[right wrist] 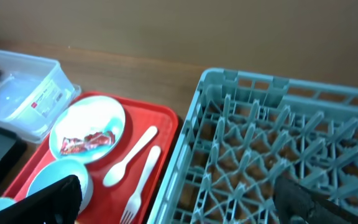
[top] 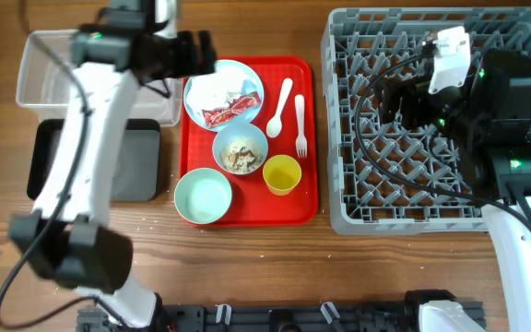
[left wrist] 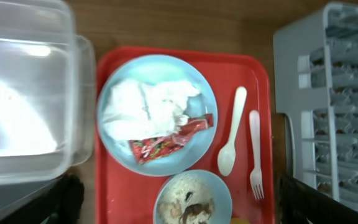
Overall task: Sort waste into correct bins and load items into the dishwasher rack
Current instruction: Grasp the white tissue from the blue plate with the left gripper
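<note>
Hovering with the left gripper (top: 203, 55) above the light blue plate (left wrist: 166, 70), fingers (left wrist: 64, 199) spread wide and gripping nothing. Lying below and between them: white tissue (left wrist: 143, 107) and red wrapper (left wrist: 169, 142) on the plate, scrap-filled pale blue bowl (left wrist: 191, 200) just nearer (all on the red tray (left wrist: 114, 193)). Right of these, spoon (left wrist: 232, 140) and fork (left wrist: 255, 152). Hanging over the dishwasher rack (right wrist: 278, 143) with the right gripper (right wrist: 182, 202), likewise spread wide, empty.

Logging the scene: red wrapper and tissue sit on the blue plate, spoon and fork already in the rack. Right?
Not quite: the spoon and fork lie on the red tray, as the left wrist view shows. The rest holds.
</note>
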Robot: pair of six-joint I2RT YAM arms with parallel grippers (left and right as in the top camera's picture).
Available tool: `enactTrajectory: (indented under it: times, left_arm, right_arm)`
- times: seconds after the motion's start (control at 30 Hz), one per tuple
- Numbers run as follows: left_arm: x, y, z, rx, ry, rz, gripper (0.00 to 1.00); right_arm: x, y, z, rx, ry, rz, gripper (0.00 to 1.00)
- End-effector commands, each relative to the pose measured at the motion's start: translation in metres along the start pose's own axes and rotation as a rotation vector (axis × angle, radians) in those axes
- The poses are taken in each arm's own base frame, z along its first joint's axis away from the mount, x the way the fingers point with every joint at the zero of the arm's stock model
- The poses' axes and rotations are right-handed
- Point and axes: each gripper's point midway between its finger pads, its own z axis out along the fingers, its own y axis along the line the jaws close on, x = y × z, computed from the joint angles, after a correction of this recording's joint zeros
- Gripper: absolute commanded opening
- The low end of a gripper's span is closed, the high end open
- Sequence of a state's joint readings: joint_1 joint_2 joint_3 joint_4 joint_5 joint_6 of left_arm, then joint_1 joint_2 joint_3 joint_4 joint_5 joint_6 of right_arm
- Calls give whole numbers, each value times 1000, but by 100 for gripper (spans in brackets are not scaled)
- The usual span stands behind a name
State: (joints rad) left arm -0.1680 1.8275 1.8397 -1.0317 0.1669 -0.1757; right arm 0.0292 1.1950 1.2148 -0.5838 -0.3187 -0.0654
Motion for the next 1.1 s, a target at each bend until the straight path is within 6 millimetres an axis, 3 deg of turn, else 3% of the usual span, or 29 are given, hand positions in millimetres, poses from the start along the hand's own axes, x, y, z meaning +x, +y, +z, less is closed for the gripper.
enactTrajectory:
  times: [0.0,0.23,0.37,0.7,0.9,0.97,1.07]
  left_arm:
    - [0,-5,33,-12,36,31,100]
    - [16,5,119,-38,133,37,100]
    - [29,5,154,-40,174,174,100]
    - [49,27,207,-136,220,195,100]
    - [63,33,223,-144,260,193,100]
    - [63,32,223,-143,260,193,84]
    - [64,30,223,-127,266,190,47]
  right_arm:
    - [0,5,-3,-22,17,23,100]
    - [10,5,-3,-24,59,36,100]
    - [11,6,-4,-24,62,37,100]
    - [14,5,0,-25,76,42,100]
    - [19,3,6,-26,95,49,100]
    - [21,2,8,-27,105,52,100]
    - [24,1,11,-27,118,57,100]
